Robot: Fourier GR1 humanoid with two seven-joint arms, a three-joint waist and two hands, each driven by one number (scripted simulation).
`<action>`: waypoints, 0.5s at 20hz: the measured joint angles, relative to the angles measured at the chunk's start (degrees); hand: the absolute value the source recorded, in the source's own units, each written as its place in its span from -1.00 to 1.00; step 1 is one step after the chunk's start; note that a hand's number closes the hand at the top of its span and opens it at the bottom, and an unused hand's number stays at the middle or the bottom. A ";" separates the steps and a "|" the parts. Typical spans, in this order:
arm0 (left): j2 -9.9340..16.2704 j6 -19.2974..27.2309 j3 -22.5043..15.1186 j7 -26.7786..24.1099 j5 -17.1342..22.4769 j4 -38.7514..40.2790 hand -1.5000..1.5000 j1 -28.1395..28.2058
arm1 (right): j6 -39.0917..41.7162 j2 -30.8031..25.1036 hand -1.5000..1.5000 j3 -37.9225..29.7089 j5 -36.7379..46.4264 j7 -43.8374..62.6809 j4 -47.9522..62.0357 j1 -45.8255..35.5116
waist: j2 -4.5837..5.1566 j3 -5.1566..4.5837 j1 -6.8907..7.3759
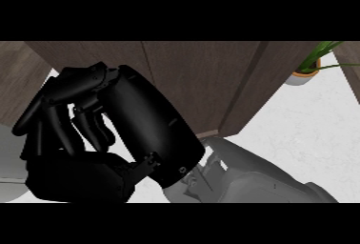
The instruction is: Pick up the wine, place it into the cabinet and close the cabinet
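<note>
The head view is mostly filled by the right hand (155,128), raised close to the camera on its grey forearm (260,176), which comes in from the lower edge. Its fingers (49,119) are curled in narrowly toward the palm, and no bottle shows inside them. The left hand is not in view. Behind the hand stands the dark wooden cabinet (197,76), and a door still looks slightly ajar, though the hand covers much of its front. The wine cannot be seen anywhere, so it may already be inside the cabinet or hidden behind the hand; I cannot tell which. A potted plant (309,66) stands on the white table (309,133), well apart to the right. The risk, as I judge it, is working blind: with the hand blocking the view, a push could land off the door's edge and leave it ajar, or the knuckles could knock the cabinet.
</note>
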 measured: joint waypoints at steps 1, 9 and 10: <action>-0.12 -0.43 0.29 0.26 -0.29 0.05 -1.00 0.21 | 1.36 0.09 1.00 -1.47 -1.11 -1.18 2.52 -1.34 | 0.04 0.03 -0.03; -1.49 -1.49 2.14 1.99 -1.94 -0.23 -1.00 0.48 | 19.23 0.05 1.00 -5.34 -14.67 -2.71 16.03 -6.17 | 0.44 -0.02 0.47; -1.68 -1.40 2.26 2.17 -2.08 -0.25 -1.00 0.30 | 22.20 0.11 1.00 -5.03 -16.52 -1.87 17.39 -6.64 | 0.54 -0.02 0.62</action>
